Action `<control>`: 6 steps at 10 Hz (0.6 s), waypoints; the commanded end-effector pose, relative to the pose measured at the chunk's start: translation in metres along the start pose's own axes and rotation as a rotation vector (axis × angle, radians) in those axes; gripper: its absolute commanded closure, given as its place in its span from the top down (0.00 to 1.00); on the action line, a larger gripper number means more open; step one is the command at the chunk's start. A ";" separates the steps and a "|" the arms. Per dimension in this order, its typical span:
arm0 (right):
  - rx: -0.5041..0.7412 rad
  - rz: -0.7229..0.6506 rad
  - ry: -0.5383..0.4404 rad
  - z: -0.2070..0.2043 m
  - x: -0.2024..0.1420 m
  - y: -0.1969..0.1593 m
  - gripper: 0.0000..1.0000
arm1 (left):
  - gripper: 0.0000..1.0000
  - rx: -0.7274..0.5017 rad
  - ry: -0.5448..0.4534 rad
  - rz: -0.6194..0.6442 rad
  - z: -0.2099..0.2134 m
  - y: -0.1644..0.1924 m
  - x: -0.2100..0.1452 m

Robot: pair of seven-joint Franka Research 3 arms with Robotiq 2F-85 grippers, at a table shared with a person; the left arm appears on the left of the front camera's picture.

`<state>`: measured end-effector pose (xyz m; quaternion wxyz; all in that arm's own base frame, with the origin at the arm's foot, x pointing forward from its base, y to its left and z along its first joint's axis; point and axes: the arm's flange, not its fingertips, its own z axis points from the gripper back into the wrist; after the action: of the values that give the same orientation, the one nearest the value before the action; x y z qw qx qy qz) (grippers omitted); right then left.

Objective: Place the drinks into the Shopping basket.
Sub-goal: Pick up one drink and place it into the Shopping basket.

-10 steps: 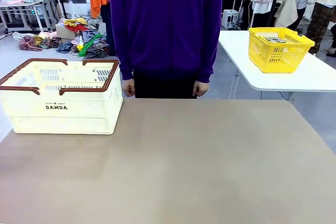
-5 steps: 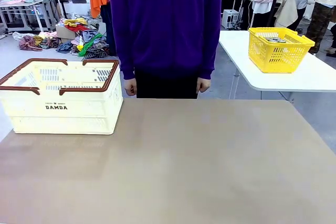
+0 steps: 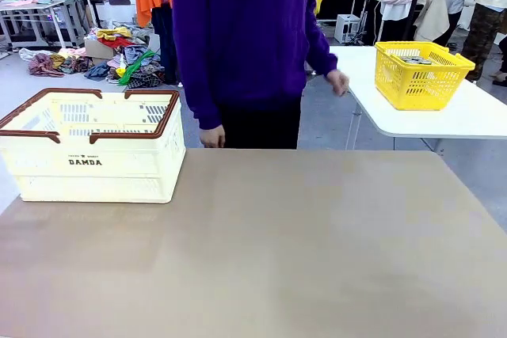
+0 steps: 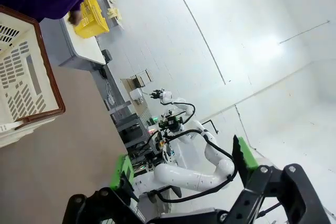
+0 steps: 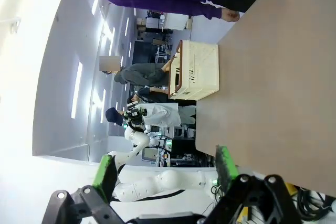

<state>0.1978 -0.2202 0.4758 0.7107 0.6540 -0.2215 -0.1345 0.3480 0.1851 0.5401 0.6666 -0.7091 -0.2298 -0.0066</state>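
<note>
- The basket (image 3: 119,178), cream with a brown rim, was set on the table (image 3: 301,243) at about 10 o'clock, near the far edge.
- A person in purple was seen at 12 o'clock. One hand (image 3: 212,137) was hung at the table edge, and the other hand (image 3: 338,82) was held out toward 2 o'clock.
- A yellow basket (image 3: 420,81) was placed on a white table (image 3: 475,116) at 2 o'clock; its contents could not be made out.
- The left gripper (image 4: 182,163) was spread wide, with nothing between its pads.
- The right gripper (image 5: 165,171) was likewise spread wide and empty.
</note>
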 end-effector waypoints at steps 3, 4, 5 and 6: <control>0.012 0.026 -0.001 0.001 0.002 0.002 1.00 | 1.00 -0.008 0.013 -0.013 0.001 -0.001 -0.001; 0.012 0.026 -0.001 0.001 0.002 0.002 1.00 | 1.00 -0.008 0.013 -0.013 0.001 -0.001 -0.001; 0.012 0.026 -0.001 0.001 0.002 0.002 1.00 | 1.00 -0.008 0.013 -0.013 0.001 -0.001 -0.001; 0.012 0.026 -0.001 0.001 0.002 0.002 1.00 | 1.00 -0.008 0.013 -0.013 0.001 -0.001 -0.001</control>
<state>0.1983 -0.2202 0.4759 0.7120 0.6530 -0.2204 -0.1349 0.3483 0.1849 0.5398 0.6671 -0.7088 -0.2292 -0.0062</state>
